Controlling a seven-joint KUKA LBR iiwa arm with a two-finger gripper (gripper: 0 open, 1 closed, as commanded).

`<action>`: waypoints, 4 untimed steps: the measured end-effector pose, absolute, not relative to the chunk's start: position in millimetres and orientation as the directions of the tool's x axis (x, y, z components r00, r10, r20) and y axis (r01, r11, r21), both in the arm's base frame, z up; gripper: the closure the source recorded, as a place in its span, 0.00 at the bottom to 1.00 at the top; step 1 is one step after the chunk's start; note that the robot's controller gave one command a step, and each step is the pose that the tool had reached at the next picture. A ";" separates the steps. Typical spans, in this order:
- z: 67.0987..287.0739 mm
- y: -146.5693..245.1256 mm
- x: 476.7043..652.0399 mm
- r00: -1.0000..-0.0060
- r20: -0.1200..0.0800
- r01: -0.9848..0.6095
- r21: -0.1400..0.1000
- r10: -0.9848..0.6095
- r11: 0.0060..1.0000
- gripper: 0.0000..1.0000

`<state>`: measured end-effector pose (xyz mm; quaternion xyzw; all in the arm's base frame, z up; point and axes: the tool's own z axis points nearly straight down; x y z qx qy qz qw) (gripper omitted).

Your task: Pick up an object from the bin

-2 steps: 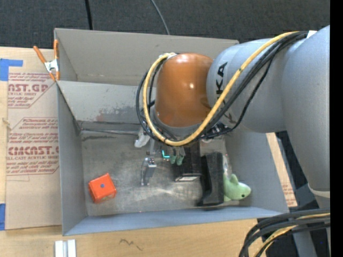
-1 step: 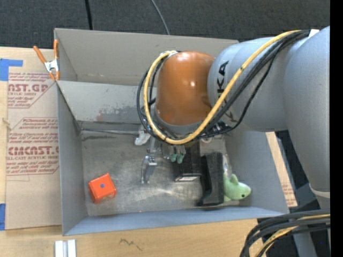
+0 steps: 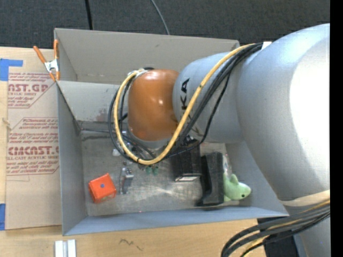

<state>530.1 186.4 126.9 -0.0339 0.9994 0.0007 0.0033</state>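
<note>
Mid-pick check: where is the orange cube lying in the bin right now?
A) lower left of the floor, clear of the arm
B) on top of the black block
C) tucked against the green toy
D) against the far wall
A: the orange cube sits on the floor of the bin at the view's lower left, well apart from the black block and the green toy at the lower right.

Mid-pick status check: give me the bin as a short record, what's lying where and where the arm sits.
bin: grey metal bin
arm: reaches in from the right, its orange wrist cover over the bin's middle
near left corner: orange cube, apart from the arm
near right: black block, with a light green soft toy beside it on its right
grasp: cannot tell from this view
</note>
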 end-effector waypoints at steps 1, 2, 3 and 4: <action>75.4 246.7 521.6 -0.988 -0.013 -0.151 0.003 -0.151 0.988 0.00; 133.9 243.6 507.2 -0.988 -0.006 -0.156 0.003 -0.156 0.988 0.00; 81.8 244.6 498.8 -0.997 -0.002 -0.073 0.002 -0.073 0.997 0.00; 80.9 244.4 498.3 -0.998 0.000 -0.058 0.001 -0.058 0.998 1.00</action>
